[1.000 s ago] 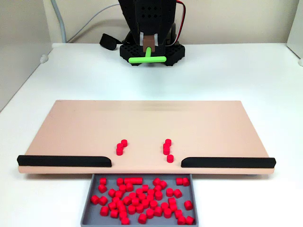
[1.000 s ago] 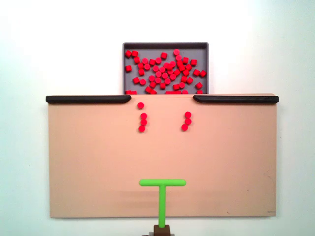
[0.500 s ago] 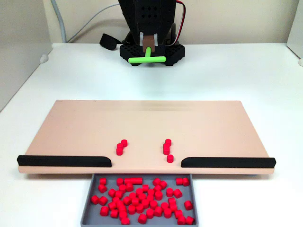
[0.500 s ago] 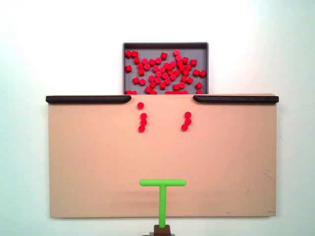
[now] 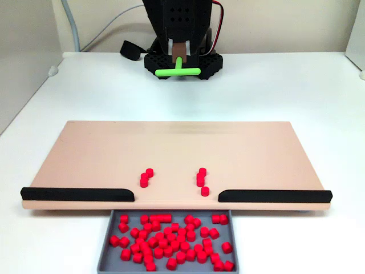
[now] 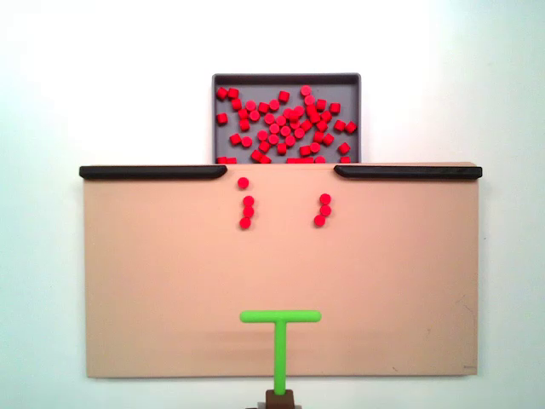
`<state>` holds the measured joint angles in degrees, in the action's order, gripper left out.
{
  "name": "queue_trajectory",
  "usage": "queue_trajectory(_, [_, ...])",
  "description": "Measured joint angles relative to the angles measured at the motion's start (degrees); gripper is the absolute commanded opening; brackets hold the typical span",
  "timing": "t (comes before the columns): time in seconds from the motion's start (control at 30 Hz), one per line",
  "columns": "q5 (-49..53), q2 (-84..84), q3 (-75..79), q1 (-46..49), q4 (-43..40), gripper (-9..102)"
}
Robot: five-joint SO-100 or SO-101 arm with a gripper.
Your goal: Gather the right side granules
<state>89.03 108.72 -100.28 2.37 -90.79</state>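
Both fixed views: granules [image 6: 322, 210] and stick [image 6: 280, 345] seemingly unmoved since earlier.

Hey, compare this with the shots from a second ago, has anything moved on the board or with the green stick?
Nothing visibly changed. The green T-shaped stick stays in the same spot at the near end of the board, both small groups of red granules on the board lie as before, and the gray tray holds the same pile.
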Motion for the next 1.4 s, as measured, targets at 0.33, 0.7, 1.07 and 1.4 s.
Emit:
queue_trajectory(0.33, [0.00, 0.00, 0.00, 0.00, 0.00, 0])
queue_trajectory(0.7, [0.00, 0.00, 0.00, 0.00, 0.00, 0])
queue_trajectory(1.07, [0.00, 0.00, 0.00, 0.09, 0.00, 0])
queue_trajectory(1.4, [4.39, 0.00, 0.00, 0.70, 0.00, 0])
